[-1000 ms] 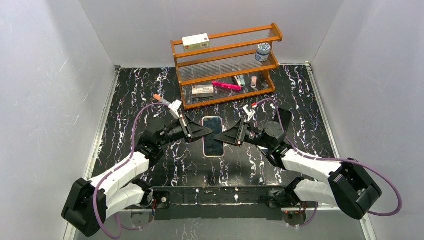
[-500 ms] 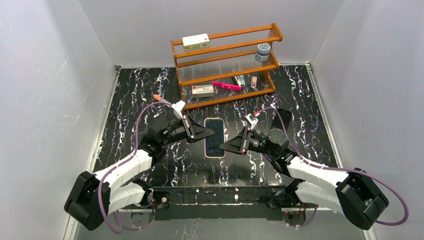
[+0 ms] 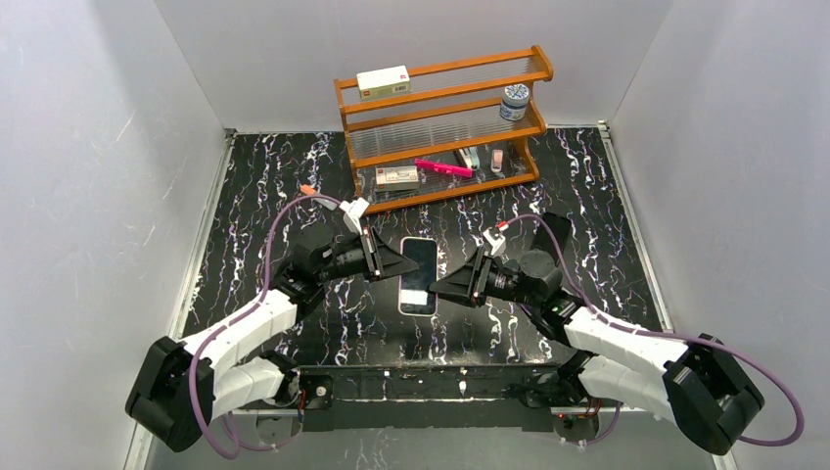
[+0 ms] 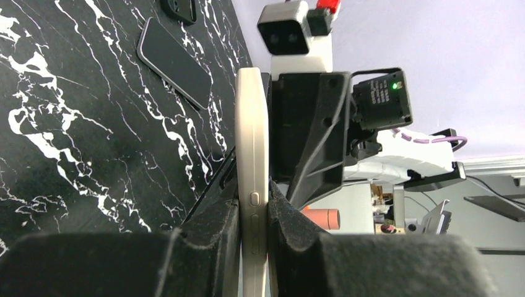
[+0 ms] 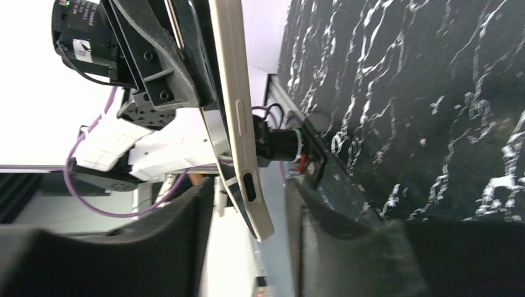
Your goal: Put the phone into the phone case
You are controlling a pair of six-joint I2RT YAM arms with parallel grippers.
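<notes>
Black stone with white veining makes up the bench [image 3: 294,196], and a wooden rack [image 3: 450,89] of three shelves is set at its far side. Both arms are reached inward so that they meet in front of the rack, near its middle.

The phone [image 3: 419,279] is found there, just in front of the rack's lowest shelf and between the two claws, with its glossy dark screen turned upward and its long side pointing toward the rack. The left claw [image 3: 406,262] is pressed together on the phone: in the left wrist view the pale metallic rim is seen edge-on, pinched between the two padded fingers [image 4: 229,216] with no gap. The right claw [image 3: 438,286] is held spread at the phone's opposite long edge; in the right wrist view a clear gap is seen on each side of the rim, so nothing is gripped by it.

In the left wrist view a dark flat slab [image 4: 173,62] with a pale rim is seen lying on the bench on the rack side of the phone. Beyond it a black flat piece [image 4: 179,7] is cropped by the frame edge; whether that is the case cannot be told.

On the rack, a white box [image 3: 383,82] is placed on the top shelf, a small jar [image 3: 515,102] on the middle shelf and a pink pen [image 3: 442,167] on the lowest.
</notes>
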